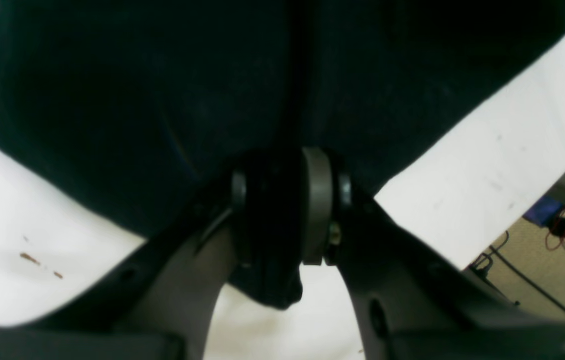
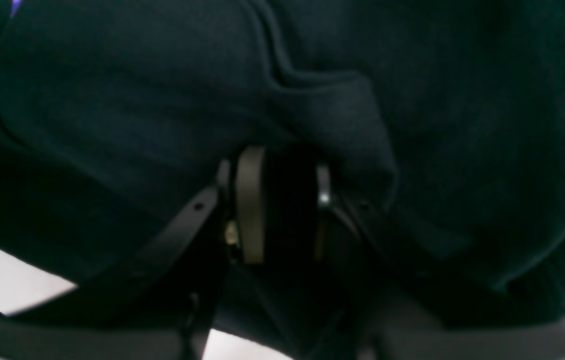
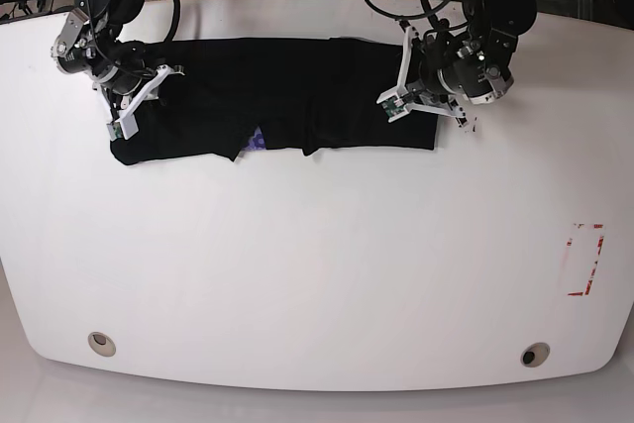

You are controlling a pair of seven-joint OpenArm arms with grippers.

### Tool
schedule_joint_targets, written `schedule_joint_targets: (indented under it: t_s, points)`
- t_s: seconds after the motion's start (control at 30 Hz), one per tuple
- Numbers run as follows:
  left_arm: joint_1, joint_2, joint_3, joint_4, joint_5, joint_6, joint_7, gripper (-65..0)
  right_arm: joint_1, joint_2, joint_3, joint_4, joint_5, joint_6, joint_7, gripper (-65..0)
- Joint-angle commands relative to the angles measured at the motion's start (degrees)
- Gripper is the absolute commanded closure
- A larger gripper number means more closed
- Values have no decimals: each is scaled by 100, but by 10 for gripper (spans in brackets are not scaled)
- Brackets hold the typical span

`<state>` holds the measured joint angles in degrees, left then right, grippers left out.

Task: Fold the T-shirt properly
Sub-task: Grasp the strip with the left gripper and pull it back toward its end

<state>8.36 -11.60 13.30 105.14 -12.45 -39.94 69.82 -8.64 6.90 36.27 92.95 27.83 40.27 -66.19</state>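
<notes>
The black T-shirt [image 3: 287, 91] lies as a long folded strip across the far part of the white table [image 3: 317, 264], with a bit of purple print [image 3: 258, 139] showing at its front edge. My left gripper [image 1: 280, 215] is at the strip's right end in the base view [image 3: 424, 111], shut on a bunched corner of the black cloth. At the strip's other end sits my right gripper [image 2: 286, 205], also in the base view [image 3: 124, 121], shut on dark fabric that fills the gap between its pads [image 2: 250, 205]. The T-shirt [image 2: 162, 90] covers nearly all of the right wrist view.
A red-outlined rectangle [image 3: 584, 260] is marked on the table at the right. Two round holes [image 3: 99, 343] [image 3: 535, 355] sit near the front edge. Cables [image 1: 562, 235] lie on the floor past the table's edge. Small brown specks [image 1: 30, 258] mark the tabletop.
</notes>
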Motion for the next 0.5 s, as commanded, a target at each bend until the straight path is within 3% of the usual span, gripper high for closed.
schedule_joint_targets:
  t_s: [0.0, 0.2, 0.47]
  points:
    - [-181, 12, 2, 286, -34, -6, -15, -114, -10, 36, -10, 55, -151, -27, -181, -120]
    - [-269, 250, 46, 892, -219, -6, -15, -114, -10, 36, -10, 55, -151, -27, -181, -122]
    - [-937, 909, 107, 242, -228, -6, -24, -114, 16, 27, -10, 55, -151, -27, -181, -122]
